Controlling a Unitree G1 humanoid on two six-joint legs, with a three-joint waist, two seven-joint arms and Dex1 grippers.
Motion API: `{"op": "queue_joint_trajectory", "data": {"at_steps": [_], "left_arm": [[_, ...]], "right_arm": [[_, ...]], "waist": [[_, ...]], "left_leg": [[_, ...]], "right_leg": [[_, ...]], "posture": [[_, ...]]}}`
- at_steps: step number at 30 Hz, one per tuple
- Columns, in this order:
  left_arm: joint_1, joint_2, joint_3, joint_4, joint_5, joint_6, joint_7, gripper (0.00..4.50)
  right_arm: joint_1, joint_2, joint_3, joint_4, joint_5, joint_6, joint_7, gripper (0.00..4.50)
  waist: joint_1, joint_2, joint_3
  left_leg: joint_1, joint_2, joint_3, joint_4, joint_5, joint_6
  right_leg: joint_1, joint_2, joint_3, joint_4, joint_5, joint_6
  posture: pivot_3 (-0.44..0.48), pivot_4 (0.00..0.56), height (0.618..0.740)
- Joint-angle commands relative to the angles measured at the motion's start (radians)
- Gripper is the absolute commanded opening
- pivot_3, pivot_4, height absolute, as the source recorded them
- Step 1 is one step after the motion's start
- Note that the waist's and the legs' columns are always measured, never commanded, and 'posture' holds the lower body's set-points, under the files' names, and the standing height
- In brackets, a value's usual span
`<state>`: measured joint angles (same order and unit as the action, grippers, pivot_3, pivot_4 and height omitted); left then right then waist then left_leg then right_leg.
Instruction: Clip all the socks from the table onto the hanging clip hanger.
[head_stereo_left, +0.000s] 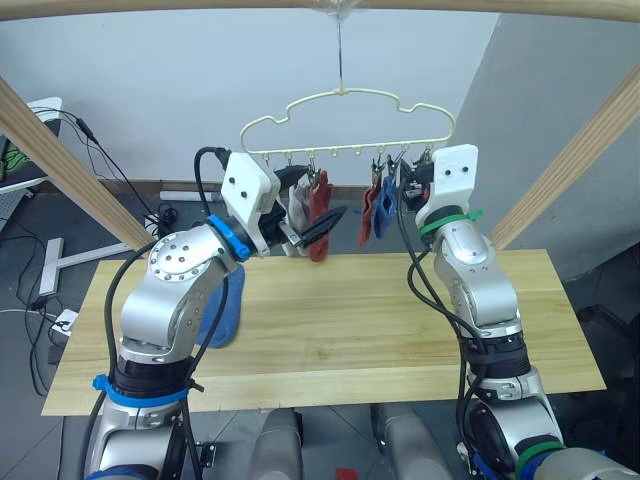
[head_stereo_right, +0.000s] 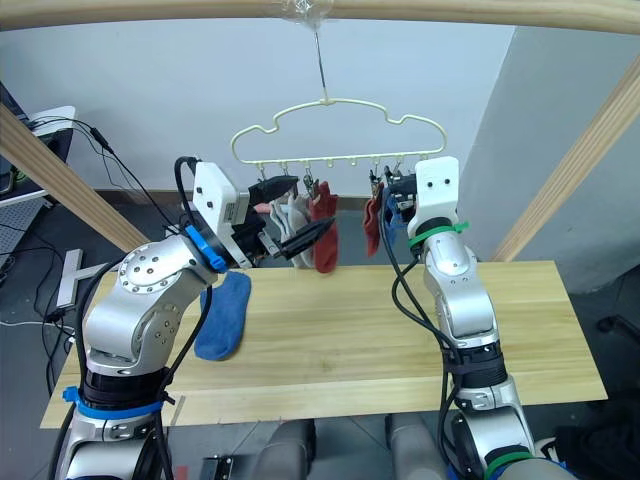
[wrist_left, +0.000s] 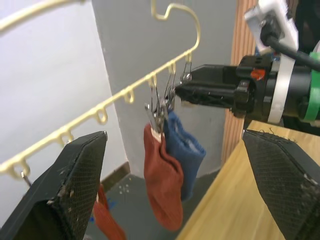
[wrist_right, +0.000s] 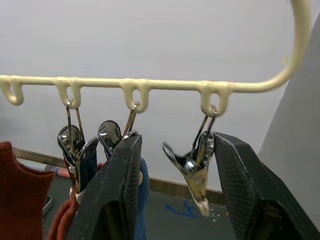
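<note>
The right gripper (wrist_right: 172, 190) is raised to the right end of the clip hanger (head_stereo_left: 345, 93), fingers spread apart with the last empty metal clip (wrist_right: 192, 165) hanging between them, not squeezed. Just beside that clip hang a blue sock (wrist_left: 185, 150) and a rust red sock (wrist_left: 162, 180), each pinched in its own clip. The left gripper (head_stereo_left: 325, 228) sits at centre left of the head views, fingers wide open and holding nothing, its tips just in front of a second rust red sock (head_stereo_right: 325, 235) that hangs from the hanger. Next to that one, a light grey sock (head_stereo_right: 292, 218) hangs partly hidden behind the gripper. The hanger dangles by its metal hook from a wooden pole (head_stereo_right: 450, 12) across the top of the frame. One blue sock (head_stereo_right: 225, 315) lies flat on the table (head_stereo_right: 380, 340), at its left end, below the left arm
</note>
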<state>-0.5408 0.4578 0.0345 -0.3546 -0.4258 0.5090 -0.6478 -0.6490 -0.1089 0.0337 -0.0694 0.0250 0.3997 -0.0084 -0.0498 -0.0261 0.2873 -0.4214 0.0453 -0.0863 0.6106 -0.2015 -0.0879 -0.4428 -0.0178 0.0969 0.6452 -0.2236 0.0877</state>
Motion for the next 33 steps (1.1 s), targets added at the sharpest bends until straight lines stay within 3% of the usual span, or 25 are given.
{"op": "queue_joint_trajectory", "data": {"at_steps": [1,9,33], "left_arm": [[-0.025,0.000,0.005,-0.027,-0.044,0.021,-0.013,4.50],[-0.047,-0.012,0.028,-0.052,-0.149,0.110,-0.001,4.50],[-0.048,-0.008,0.020,-0.056,-0.167,0.109,0.013,4.50]], "right_arm": [[-0.032,0.005,-0.012,0.009,0.001,-0.046,0.015,2.28],[-0.063,0.001,-0.024,0.065,0.001,-0.077,0.037,2.28],[-0.084,-0.012,-0.046,0.123,-0.004,-0.097,0.042,2.28]], "waist": [[0.000,0.000,0.000],[0.000,0.000,0.001],[0.000,0.001,0.002]], "left_leg": [[0.000,0.000,0.000,0.000,0.000,0.000],[0.000,0.000,0.000,0.000,0.000,0.000],[0.000,0.000,0.000,0.000,0.000,0.000]], "right_leg": [[0.000,0.000,0.000,0.000,0.000,0.000],[0.000,0.000,0.000,0.000,0.000,0.000],[0.000,0.000,0.000,0.000,0.000,0.000]], "posture": [[0.070,0.290,0.740],[0.068,0.299,0.740],[0.068,0.298,0.740]]}}
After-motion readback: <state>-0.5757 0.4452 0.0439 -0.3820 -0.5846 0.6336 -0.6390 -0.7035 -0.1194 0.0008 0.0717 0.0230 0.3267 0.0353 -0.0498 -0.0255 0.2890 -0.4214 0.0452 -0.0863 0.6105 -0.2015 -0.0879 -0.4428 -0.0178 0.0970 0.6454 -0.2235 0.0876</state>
